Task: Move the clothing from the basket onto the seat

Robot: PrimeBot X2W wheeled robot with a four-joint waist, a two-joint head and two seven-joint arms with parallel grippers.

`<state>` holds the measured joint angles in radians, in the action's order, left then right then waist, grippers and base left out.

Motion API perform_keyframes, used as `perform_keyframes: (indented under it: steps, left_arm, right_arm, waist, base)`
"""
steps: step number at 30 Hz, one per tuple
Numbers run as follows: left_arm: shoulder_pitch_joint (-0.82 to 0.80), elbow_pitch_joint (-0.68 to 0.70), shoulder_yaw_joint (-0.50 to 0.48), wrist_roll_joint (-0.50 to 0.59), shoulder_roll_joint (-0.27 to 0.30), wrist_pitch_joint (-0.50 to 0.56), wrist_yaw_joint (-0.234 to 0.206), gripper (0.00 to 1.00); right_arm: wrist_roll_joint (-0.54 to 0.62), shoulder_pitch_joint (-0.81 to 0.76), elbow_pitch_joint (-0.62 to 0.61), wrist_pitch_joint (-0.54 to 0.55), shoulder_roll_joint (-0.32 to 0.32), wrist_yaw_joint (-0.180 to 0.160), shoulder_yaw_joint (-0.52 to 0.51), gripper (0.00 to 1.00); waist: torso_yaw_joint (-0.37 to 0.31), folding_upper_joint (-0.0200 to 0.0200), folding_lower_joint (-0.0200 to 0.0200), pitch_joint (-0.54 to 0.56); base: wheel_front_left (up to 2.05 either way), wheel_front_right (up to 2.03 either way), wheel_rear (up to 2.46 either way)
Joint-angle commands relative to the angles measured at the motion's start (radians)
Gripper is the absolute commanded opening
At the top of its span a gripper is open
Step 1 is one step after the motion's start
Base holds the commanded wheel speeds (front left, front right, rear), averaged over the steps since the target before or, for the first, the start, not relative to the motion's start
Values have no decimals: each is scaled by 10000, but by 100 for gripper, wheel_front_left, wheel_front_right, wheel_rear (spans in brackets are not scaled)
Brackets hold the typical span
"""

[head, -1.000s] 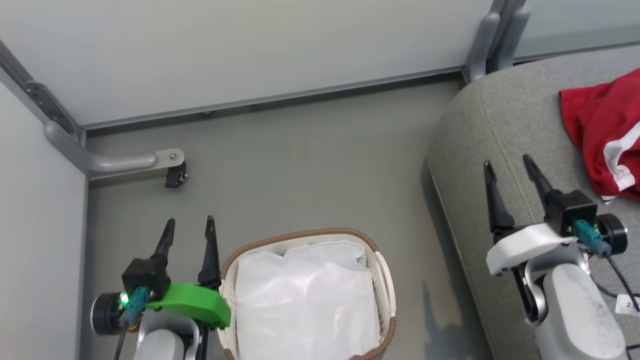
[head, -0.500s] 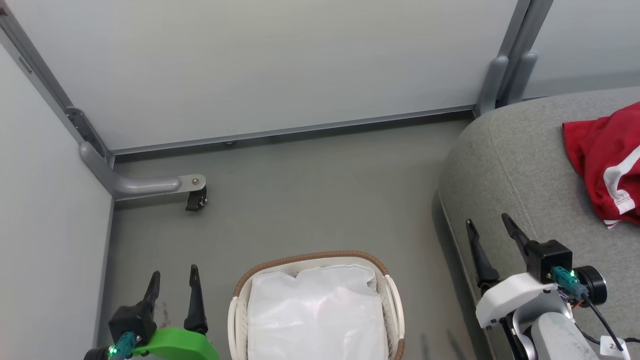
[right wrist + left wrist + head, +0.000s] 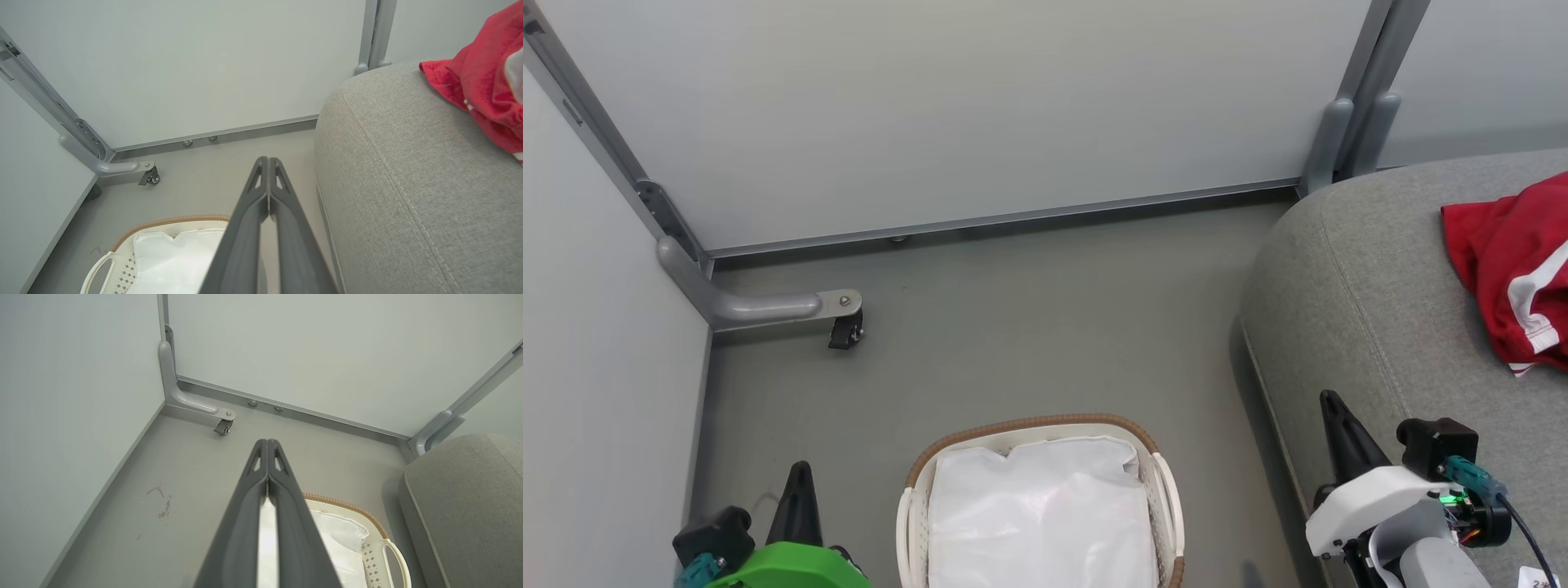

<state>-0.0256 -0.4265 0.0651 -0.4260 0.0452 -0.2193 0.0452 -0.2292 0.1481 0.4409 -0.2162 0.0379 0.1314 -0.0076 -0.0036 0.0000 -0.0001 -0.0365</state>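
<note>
Left gripper (image 3: 800, 472) and right gripper (image 3: 1330, 400) hang clenched, empty; if I reach into the basket (image 3: 1029, 423), I risk snagging its liner (image 3: 1037, 514), not clothing (image 3: 1494, 245).

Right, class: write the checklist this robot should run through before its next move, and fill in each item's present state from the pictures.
1. Red striped clothing lies on the grey seat: ok.
2. All of it is on the seat: cannot tell, it runs past the picture's edge.
3. No red fabric on the white liner in the basket: ok.
4. Nothing hidden beneath the liner: cannot tell.
5. Left gripper fingers shut, holding nothing: ok.
6. Right gripper fingers shut, holding nothing: ok.
</note>
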Motion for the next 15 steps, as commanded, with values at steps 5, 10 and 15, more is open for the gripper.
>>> perform_keyframes:
  steps: [5,10,15]
  left_arm:
    - [-196,328,-185,-1089,22,274,116,0]
    - [-244,442,-292,-1851,25,484,173,0]
    - [-297,554,-405,-2596,28,692,225,0]
  right_arm:
    - [-1300,41,-382,271,51,-2,-88,0]
    - [-2188,-1,-516,468,58,-2,-142,0]
    - [-3055,-35,-635,673,65,-3,-206,0]
  waist:
    - [2,0,1,15]
    - [4,0,1,29]
    - [5,0,1,43]
  base:
    - [0,0,0]
    - [0,0,0]
    - [0,0,0]
